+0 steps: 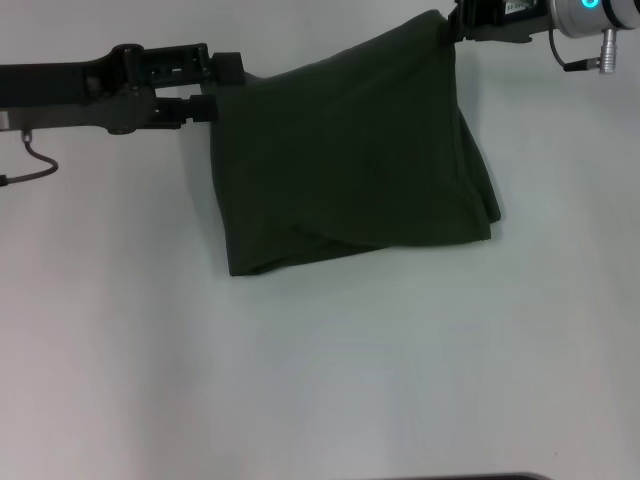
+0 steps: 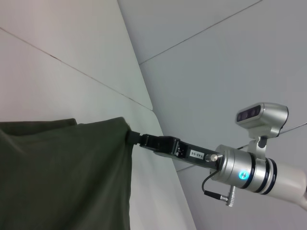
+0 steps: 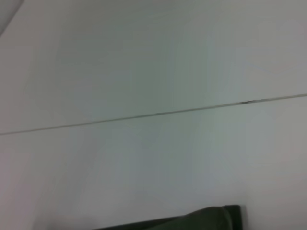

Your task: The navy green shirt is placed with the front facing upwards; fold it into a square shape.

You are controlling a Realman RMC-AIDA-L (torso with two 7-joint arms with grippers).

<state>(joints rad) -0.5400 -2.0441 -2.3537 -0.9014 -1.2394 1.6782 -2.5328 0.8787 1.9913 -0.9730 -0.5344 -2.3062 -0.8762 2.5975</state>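
The navy green shirt (image 1: 350,160) hangs as a dark olive sheet, lifted by its upper right corner, with its lower folded edge resting on the white table (image 1: 300,380). No lettering shows on the shirt. My left gripper (image 1: 212,95) is open at the shirt's upper left corner. At the top right, my right gripper (image 1: 447,25) is shut on the other upper corner. The left wrist view shows the shirt (image 2: 62,177) stretched up to the right gripper (image 2: 130,136), which pinches the cloth. In the right wrist view only a sliver of the shirt (image 3: 201,219) shows at the edge.
The white table spreads all around the shirt. A black cable (image 1: 35,160) loops under my left arm. A dark strip (image 1: 470,477) marks the table's front edge. The table with its seam fills most of the right wrist view.
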